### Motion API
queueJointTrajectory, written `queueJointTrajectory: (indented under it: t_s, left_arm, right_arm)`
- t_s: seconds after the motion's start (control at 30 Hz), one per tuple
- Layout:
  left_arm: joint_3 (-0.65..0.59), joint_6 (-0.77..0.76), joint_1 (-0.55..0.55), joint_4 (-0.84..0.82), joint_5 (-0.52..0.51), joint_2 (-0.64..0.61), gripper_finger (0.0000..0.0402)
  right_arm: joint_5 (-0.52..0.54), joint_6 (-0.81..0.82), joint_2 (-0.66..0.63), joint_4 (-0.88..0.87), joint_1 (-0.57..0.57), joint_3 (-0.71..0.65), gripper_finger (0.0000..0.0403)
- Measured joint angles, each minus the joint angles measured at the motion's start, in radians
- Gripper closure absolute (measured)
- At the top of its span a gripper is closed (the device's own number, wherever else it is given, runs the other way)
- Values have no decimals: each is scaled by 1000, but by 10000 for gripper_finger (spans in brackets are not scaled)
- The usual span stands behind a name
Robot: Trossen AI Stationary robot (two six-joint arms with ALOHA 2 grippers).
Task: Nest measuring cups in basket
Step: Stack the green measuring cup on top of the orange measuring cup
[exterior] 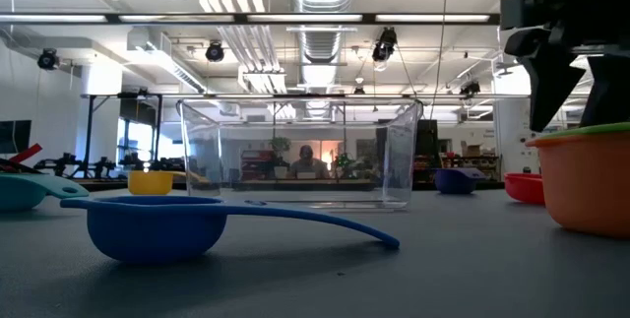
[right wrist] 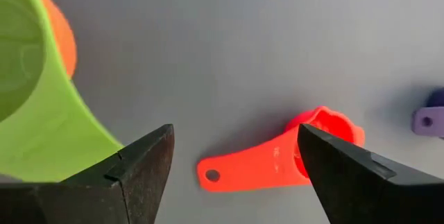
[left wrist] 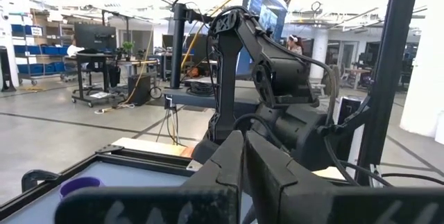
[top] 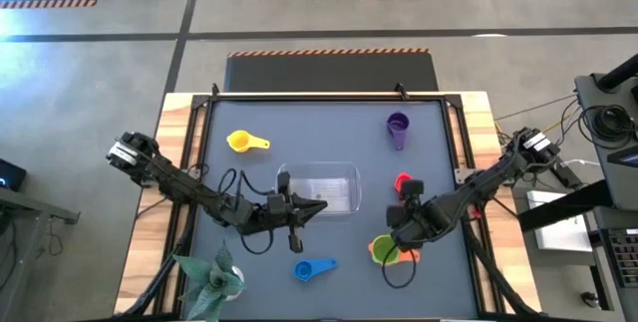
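cups: 7 | yellow cup (top: 240, 142) 1 | basket (top: 319, 174) 1 | plant (top: 212, 280) 1 | arms: 2

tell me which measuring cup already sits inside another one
The green cup, by the open right gripper, sits inside the orange cup. The yellow, purple, red and blue cups each lie alone on the mat.

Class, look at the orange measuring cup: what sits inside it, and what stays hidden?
A green cup is nested inside the orange cup, its green rim showing above the orange wall in the low view. The orange cup's interior and bottom are covered by the green one, so anything beneath cannot be seen.
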Motion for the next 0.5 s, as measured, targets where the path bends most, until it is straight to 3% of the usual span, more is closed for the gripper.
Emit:
queueJointTrajectory:
  t_s: [0.3,0.5]
  left_arm:
    - [0,5,0,-3,0,0,402]
    - [0,5,0,-7,0,0,402]
  right_arm:
    - [-112,30,0,6,24,0,109]
    - [-113,68,0,7,83,29,112]
